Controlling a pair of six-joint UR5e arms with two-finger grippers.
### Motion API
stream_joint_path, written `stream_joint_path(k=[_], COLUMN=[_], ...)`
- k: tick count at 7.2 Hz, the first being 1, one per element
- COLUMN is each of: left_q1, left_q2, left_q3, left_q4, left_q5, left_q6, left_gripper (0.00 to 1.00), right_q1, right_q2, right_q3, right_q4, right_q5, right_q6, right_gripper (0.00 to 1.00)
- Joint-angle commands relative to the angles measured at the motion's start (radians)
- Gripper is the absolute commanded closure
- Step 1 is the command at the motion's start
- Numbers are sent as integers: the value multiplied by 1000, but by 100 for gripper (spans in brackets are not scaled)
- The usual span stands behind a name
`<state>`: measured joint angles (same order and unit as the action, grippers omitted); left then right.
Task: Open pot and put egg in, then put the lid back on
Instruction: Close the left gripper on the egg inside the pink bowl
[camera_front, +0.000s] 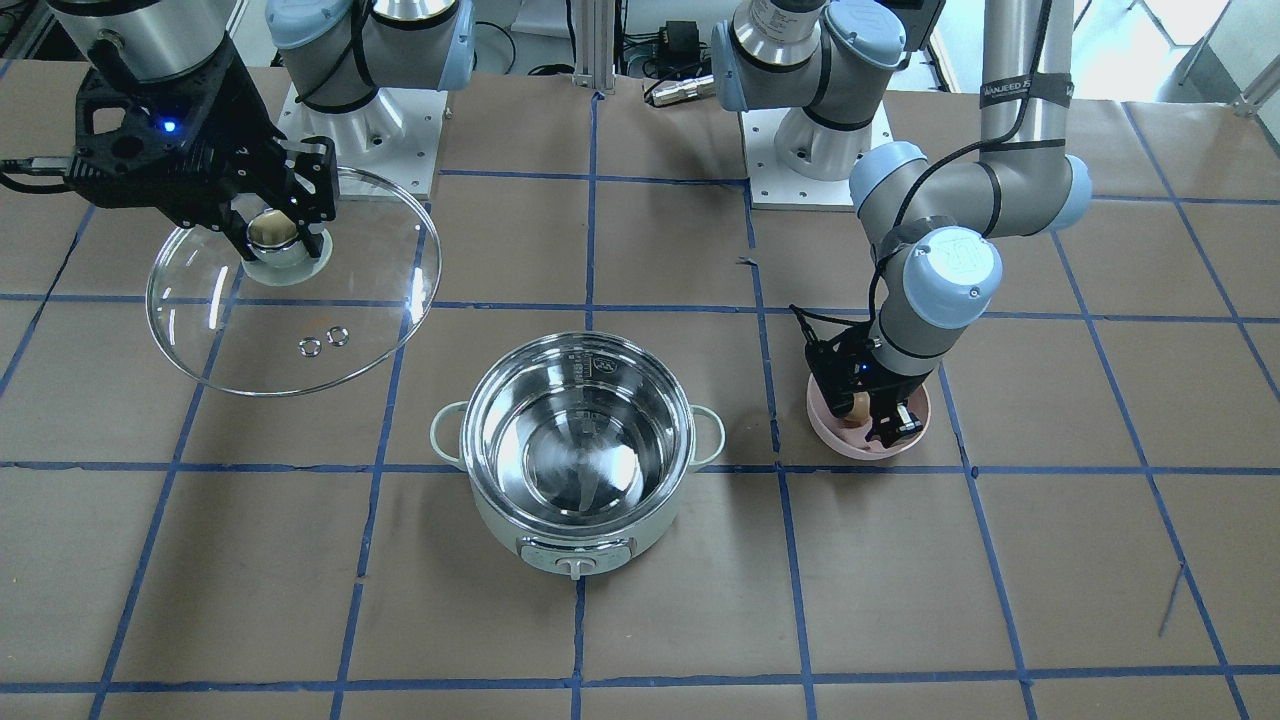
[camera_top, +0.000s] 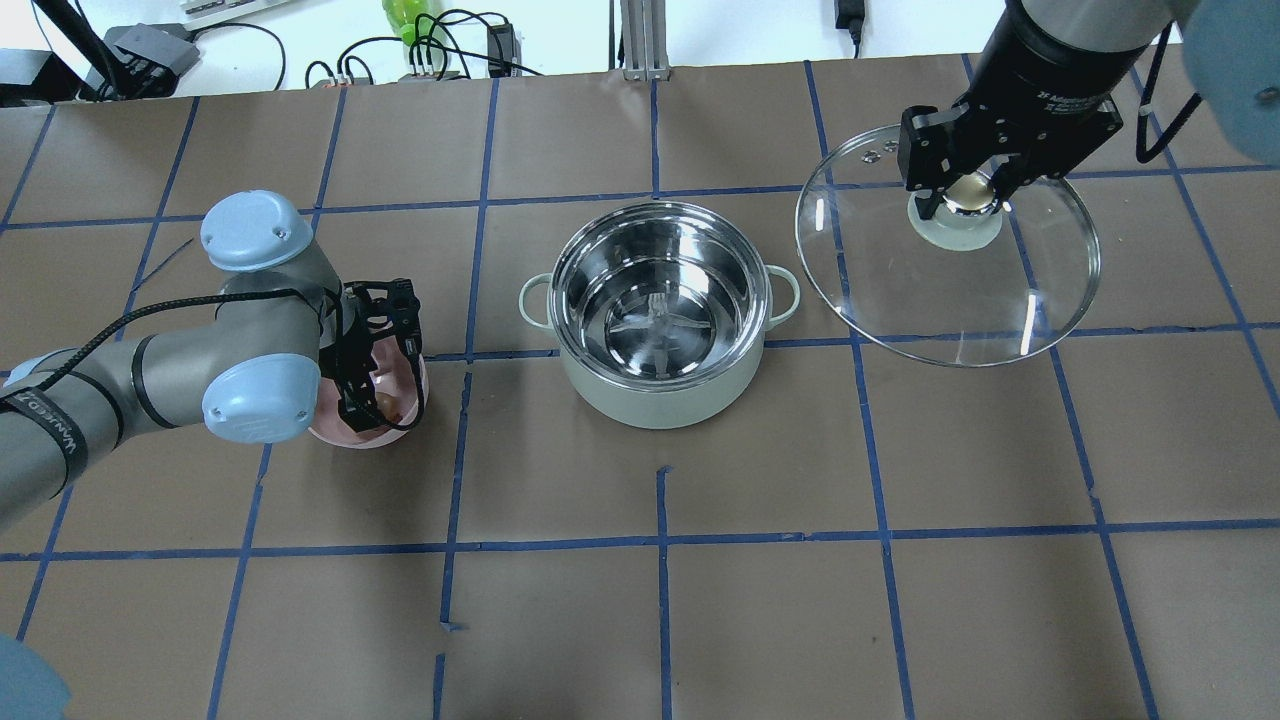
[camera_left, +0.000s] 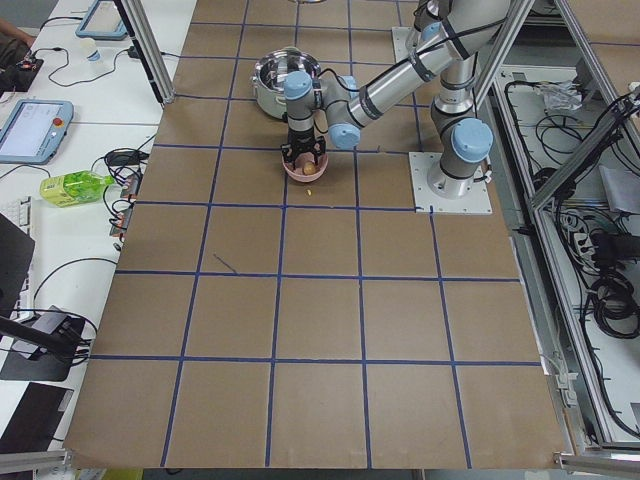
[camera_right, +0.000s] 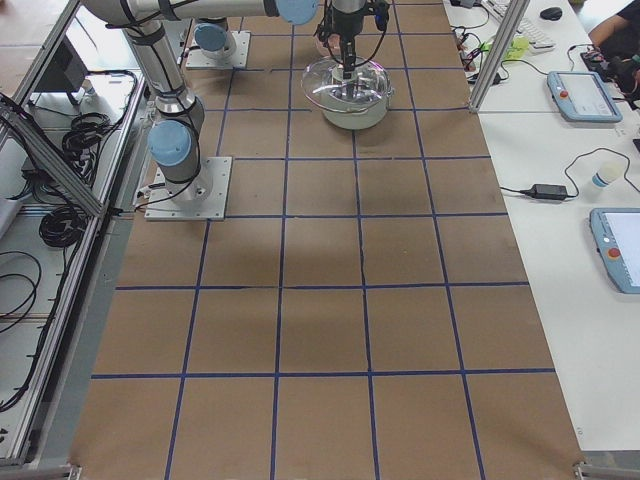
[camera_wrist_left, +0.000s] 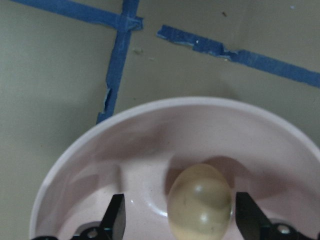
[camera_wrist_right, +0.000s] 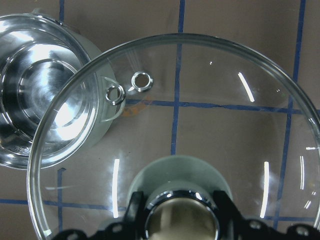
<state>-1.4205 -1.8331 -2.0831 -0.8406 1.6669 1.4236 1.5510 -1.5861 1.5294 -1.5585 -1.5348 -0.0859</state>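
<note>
The mint-green pot (camera_front: 578, 450) stands open at the table's middle, its steel inside empty; it also shows in the overhead view (camera_top: 660, 310). My right gripper (camera_top: 968, 190) is shut on the knob of the glass lid (camera_top: 950, 290) and holds it in the air beside the pot, slightly tilted. The lid also shows in the front view (camera_front: 290, 330) and the right wrist view (camera_wrist_right: 200, 110). My left gripper (camera_wrist_left: 182, 225) is open and lowered into the pink bowl (camera_wrist_left: 100, 150). The tan egg (camera_wrist_left: 200, 200) lies between its fingers, closer to one.
The pink bowl (camera_top: 350, 435) sits on the table to the pot's left in the overhead view, about one grid square away. Both arm bases (camera_front: 360, 130) stand at the robot's table edge. Blue tape lines grid the brown table.
</note>
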Motion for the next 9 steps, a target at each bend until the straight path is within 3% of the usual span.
stream_joint_path(k=[1, 2, 6, 9], left_q1=[0, 0, 0, 0], left_q2=[0, 0, 0, 2], left_q3=[0, -2, 0, 11], left_q4=[0, -2, -3, -5], left_q5=[1, 1, 1, -1], left_q6=[-23, -25, -29, -75], left_gripper=[38, 50, 78, 85], right_q1=[0, -2, 1, 1], right_q2=[0, 0, 0, 0], right_q3=[-2, 0, -2, -3], right_q4=[0, 0, 2, 2], right_q5=[1, -2, 1, 2], right_q6=[0, 0, 0, 2], right_gripper=[84, 84, 85, 84])
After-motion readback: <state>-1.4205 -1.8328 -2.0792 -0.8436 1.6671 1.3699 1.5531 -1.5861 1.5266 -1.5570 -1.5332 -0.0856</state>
